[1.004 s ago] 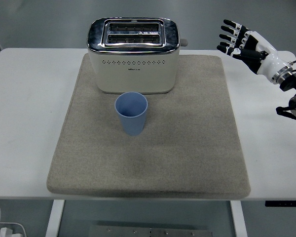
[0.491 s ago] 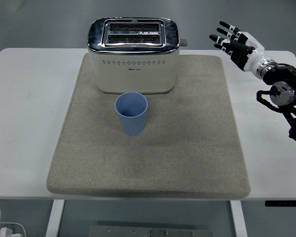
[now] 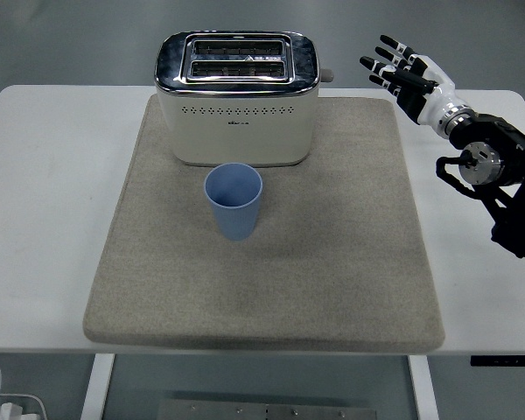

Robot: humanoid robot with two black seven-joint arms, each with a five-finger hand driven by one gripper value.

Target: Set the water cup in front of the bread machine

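Right hand (image 3: 411, 77): white palm shell with five black fingers (image 3: 387, 62) banded in white at the joints. A silver ring marks the wrist, behind which sits a black forearm with a round grey joint cap and thin black cabling.

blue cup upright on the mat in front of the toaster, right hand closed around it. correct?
Not quite. In the head view the right hand is open with fingers spread, up near the table's far right, well clear of the cup. The rest holds: the blue cup stands upright on the mat in front of the toaster.
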